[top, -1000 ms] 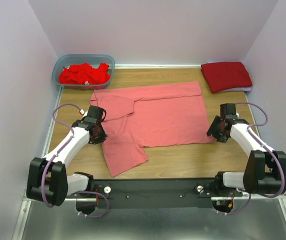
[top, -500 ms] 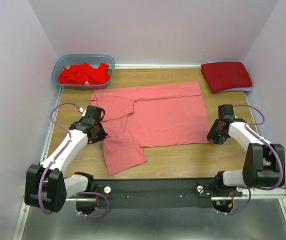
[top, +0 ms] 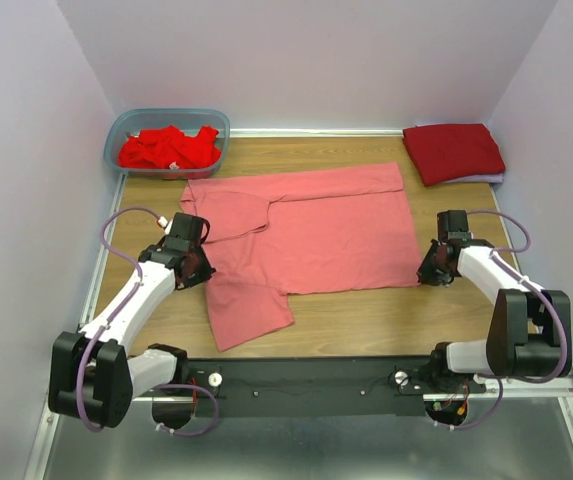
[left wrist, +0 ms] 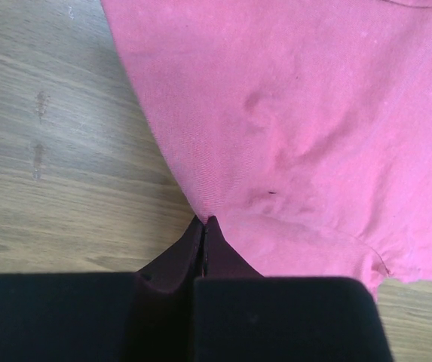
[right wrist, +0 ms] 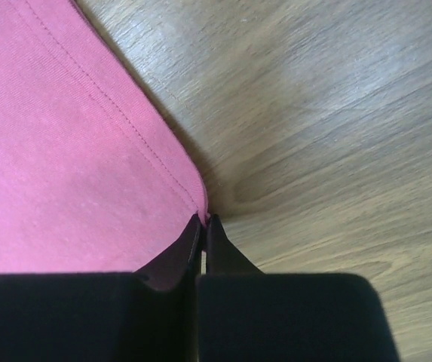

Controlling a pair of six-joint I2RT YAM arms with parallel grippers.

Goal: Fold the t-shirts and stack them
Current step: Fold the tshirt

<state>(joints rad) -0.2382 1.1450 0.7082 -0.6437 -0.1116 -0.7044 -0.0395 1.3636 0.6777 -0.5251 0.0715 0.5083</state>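
A salmon-pink t-shirt (top: 311, 235) lies spread across the middle of the table, one part folded over and a flap reaching toward the near edge. My left gripper (top: 204, 270) is shut on its left edge, where the pink cloth (left wrist: 291, 121) runs into the closed fingertips (left wrist: 205, 221). My right gripper (top: 426, 277) is shut on the shirt's near right corner; the hemmed corner (right wrist: 87, 143) ends in the fingertips (right wrist: 203, 219). A folded crimson t-shirt (top: 453, 152) lies at the back right. Crumpled bright red t-shirts (top: 169, 148) fill the tub.
A translucent blue-grey plastic tub (top: 124, 127) stands at the back left corner. Pale walls close the table on three sides. Bare wood (top: 366, 318) shows along the near edge between the arms and to the right of the pink shirt (right wrist: 336, 113).
My right gripper has slid in toward the shirt's near right corner and closed on it. The left gripper has shifted only slightly while keeping its hold.
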